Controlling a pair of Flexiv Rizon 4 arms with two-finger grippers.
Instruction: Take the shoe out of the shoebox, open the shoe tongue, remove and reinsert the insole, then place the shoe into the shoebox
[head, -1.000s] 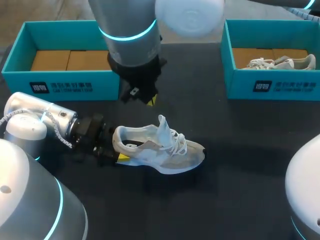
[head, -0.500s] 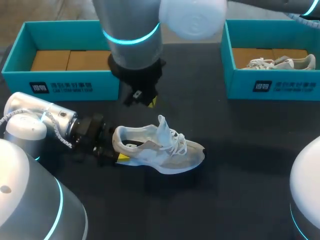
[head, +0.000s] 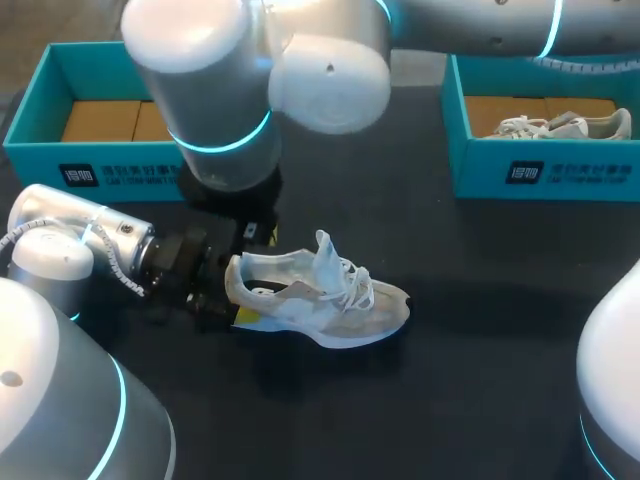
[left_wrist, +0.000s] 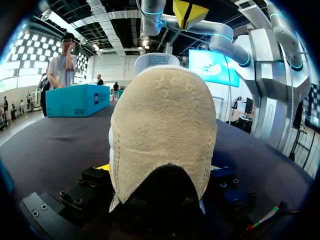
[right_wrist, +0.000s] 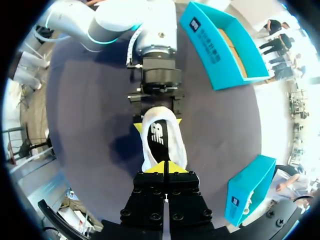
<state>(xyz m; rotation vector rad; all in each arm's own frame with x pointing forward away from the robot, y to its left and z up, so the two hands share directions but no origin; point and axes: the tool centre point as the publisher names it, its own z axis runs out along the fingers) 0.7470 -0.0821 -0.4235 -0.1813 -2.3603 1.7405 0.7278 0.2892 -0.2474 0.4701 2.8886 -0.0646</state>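
Note:
A white and grey shoe (head: 335, 300) lies on its sole in the middle of the black table, tongue pulled upright. My left gripper (head: 238, 296) holds its heel from the left. In the left wrist view the suede heel (left_wrist: 162, 135) fills the space between both fingers. My right arm's wrist (head: 225, 160) hangs over the heel end, its gripper partly in sight below it in the head view. In the right wrist view my right gripper (right_wrist: 165, 168) is shut and empty, yellow tips together, just above the shoe opening and the black insole (right_wrist: 158, 134).
A teal shoebox (head: 120, 165) with a cardboard floor stands at the back left. Another teal shoebox (head: 540, 175) at the back right holds a second white shoe (head: 560, 125). Bare black table lies in front of and to the right of the shoe.
My right arm has swung left and down, bringing its gripper from behind the shoe to over the heel opening. The shoe and my left gripper have stayed put.

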